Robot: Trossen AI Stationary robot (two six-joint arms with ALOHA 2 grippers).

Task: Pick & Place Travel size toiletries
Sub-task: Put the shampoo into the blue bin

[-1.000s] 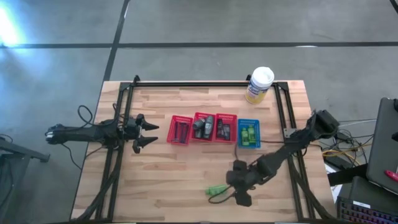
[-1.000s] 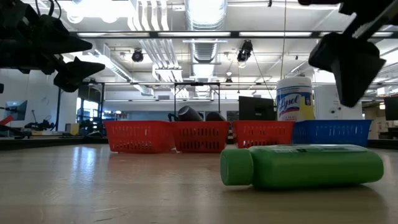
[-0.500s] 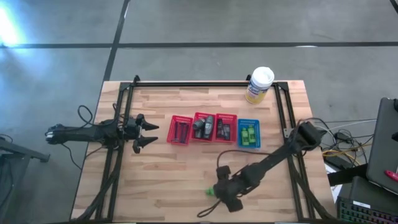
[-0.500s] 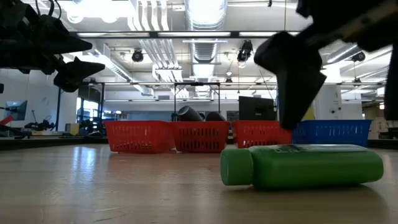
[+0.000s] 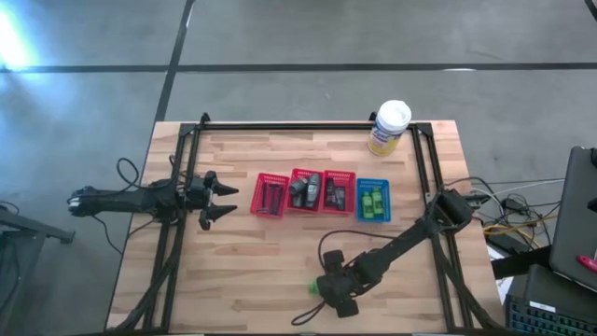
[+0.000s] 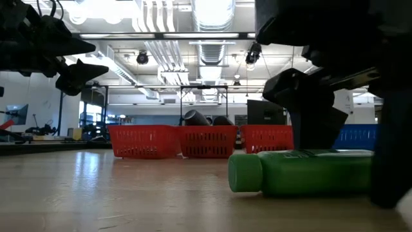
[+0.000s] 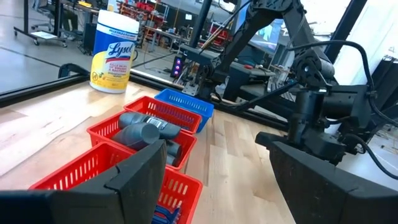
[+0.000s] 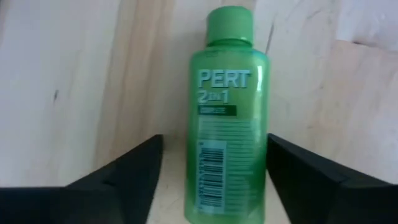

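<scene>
Wooden planks make up the table, framed by dark rails, with concrete floor around it. At the left edge the left gripper waits above the table, its fingers spread wide and holding nothing; its wrist view looks past them to the baskets. Three red baskets and a blue basket sit in a row mid-table. From above, dark tubes fill the middle red basket and green bottles lie in the blue one; the level view shows only basket walls and the tops of the dark tubes. Behind the blue basket stands a white-and-yellow canister. Near the front edge the right gripper covers a green bottle, of which only a sliver shows from above. Its wrist view shows the bottle lying flat between the parted fingers, not yet clasped, cap pointing away.
</scene>
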